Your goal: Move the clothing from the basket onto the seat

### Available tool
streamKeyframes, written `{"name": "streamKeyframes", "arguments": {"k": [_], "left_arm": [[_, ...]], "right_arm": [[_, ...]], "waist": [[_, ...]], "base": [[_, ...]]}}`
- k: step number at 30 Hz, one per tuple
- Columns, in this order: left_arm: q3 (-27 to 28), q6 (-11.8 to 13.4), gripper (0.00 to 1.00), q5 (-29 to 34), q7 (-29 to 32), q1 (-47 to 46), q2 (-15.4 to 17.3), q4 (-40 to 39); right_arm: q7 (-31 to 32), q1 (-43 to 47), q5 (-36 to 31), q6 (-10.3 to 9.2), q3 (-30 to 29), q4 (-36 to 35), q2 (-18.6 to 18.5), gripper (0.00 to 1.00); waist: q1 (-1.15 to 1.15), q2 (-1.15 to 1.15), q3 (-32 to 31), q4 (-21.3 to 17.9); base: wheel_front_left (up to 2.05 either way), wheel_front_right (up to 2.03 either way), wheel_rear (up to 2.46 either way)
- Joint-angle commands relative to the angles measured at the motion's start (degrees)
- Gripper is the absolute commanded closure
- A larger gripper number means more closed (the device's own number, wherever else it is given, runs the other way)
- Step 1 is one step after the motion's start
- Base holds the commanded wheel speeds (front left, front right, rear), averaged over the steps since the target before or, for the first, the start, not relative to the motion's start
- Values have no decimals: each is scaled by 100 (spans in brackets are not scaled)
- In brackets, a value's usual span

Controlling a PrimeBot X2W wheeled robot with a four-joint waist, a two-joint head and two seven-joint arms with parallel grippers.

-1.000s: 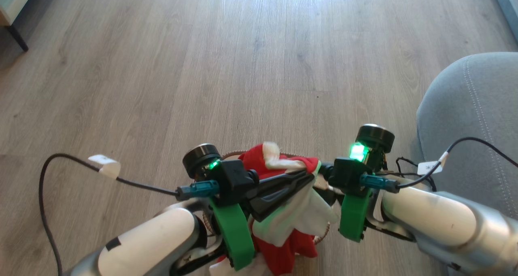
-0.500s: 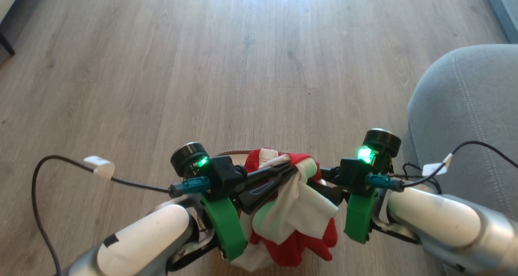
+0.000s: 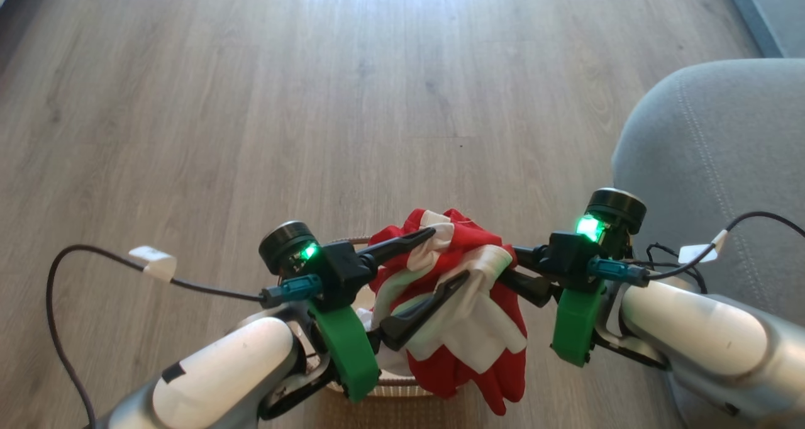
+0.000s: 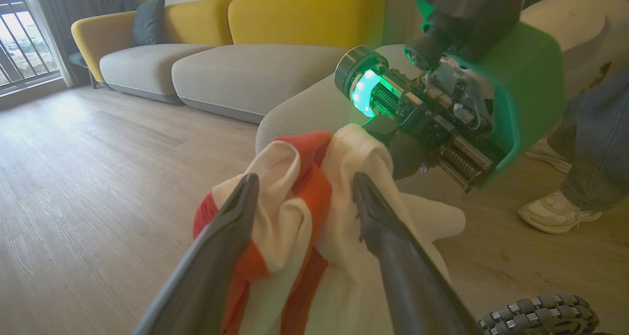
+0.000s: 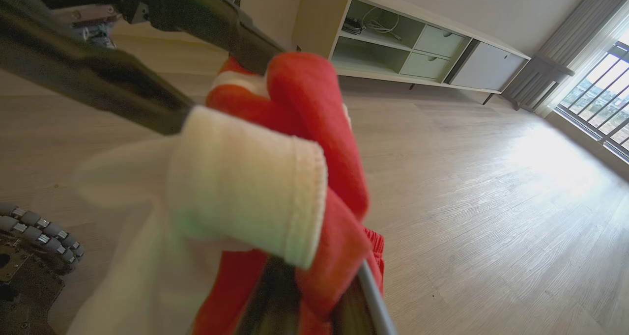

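Note:
The clothing (image 3: 468,325), a red and white bundle, hangs above the basket (image 3: 393,390), whose woven rim peeks out below it. My right gripper (image 3: 514,267) is shut on the bundle's white cuff from the right. My left gripper (image 3: 451,253) stands open, its two dark fingers spread over the fabric. In the left wrist view those fingers (image 4: 248,192) straddle the clothing (image 4: 290,212) without pinching it. The right wrist view has the clothing (image 5: 295,143) pressed between my right gripper's fingers (image 5: 275,295). The grey seat (image 3: 710,158) rises at the right.
Wooden floor stretches ahead. A yellow and grey sofa (image 4: 236,65) stands beyond the seat. A person's feet in white shoes (image 4: 555,212) are near my right arm. A low cabinet (image 5: 417,50) lines the far wall. My wheeled base (image 5: 34,237) sits below.
My left gripper, shut on the clothing before, has opened. My right gripper has closed on the white cuff. The bundle has shifted a little to the right; the camera also moved.

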Motion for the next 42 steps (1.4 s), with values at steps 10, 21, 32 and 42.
{"name": "streamKeyframes", "arguments": {"k": [10, 21, 32, 42], "left_arm": [[279, 73, 0, -88, -110, -196, 84, -28], [289, 119, 0, -127, -186, -132, 49, 48], [335, 164, 0, -98, -247, -151, 66, 82], [352, 167, 0, -36, -281, -241, 61, 99]], "right_arm": [[-78, 22, -14, -2, -347, -151, -277, 100], [-78, 28, -90, -2, -682, -254, -524, 100], [-51, 173, -223, -2, -1176, -396, -737, 100], [1, 420, -405, -2, -1743, -588, -863, 100]], "waist": [[0, 0, 90, -354], [0, 0, 236, -890], [0, 0, 459, -1469], [0, 0, 755, -1775]], "base": [[0, 0, 0], [0, 0, 0], [0, 0, 0], [0, 0, 0]]}}
